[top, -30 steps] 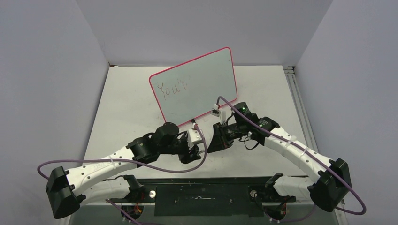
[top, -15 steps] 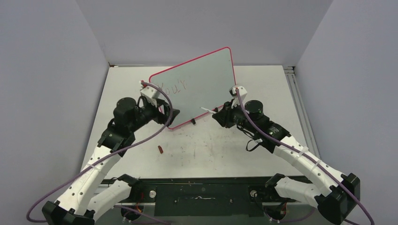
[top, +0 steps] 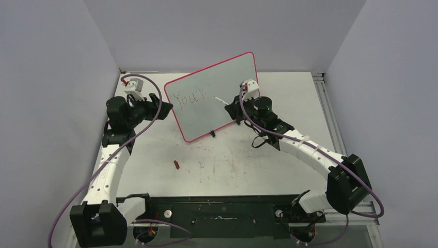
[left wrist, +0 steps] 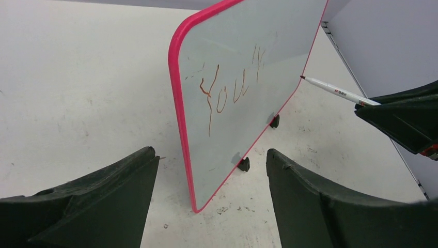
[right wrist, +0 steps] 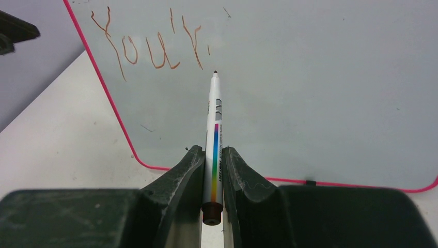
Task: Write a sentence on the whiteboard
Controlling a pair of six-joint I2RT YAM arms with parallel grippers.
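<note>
the one whiteboard stands propped on its two black feet on the desk, facing the arms for writing. the right tool, clamped on the one marker, aims its tip just right of the sentence, which reads only "you'r". the left tool, fingers apart and empty, hangs off the whiteboard's left edge, likely to steady it. one small red piece lies in front of the whiteboard

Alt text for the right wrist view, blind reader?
The right gripper clamps a white marker, its tip aimed at the whiteboard just below reddish-brown writing, roughly "You'r". The board's pink rim runs down the left, pale table beyond.
</note>
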